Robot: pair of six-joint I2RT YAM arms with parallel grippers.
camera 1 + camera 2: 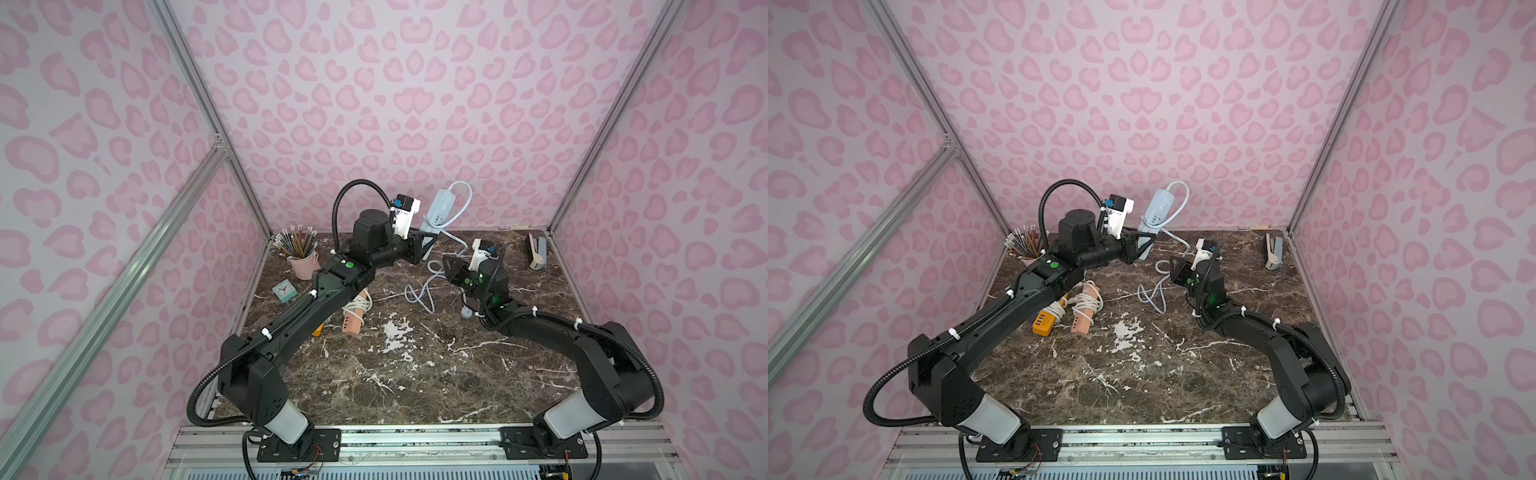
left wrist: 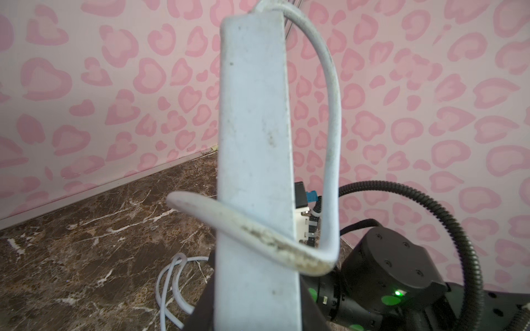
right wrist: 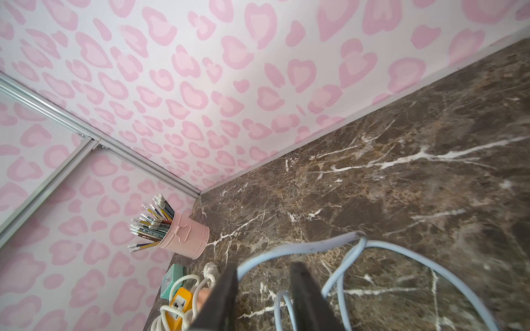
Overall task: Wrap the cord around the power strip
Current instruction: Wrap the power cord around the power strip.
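**Evidently a light, rigid strip trailing a springy cord**

The power strip is held upright above the table, its lower end clamped in the closed left gripper. The cord, judged stiff and springy, is crossed once over the strip just above those jaws and is best taken close to it. At the right gripper a narrow gap is seen, but no grip can be confirmed. The plug end cannot be made out.
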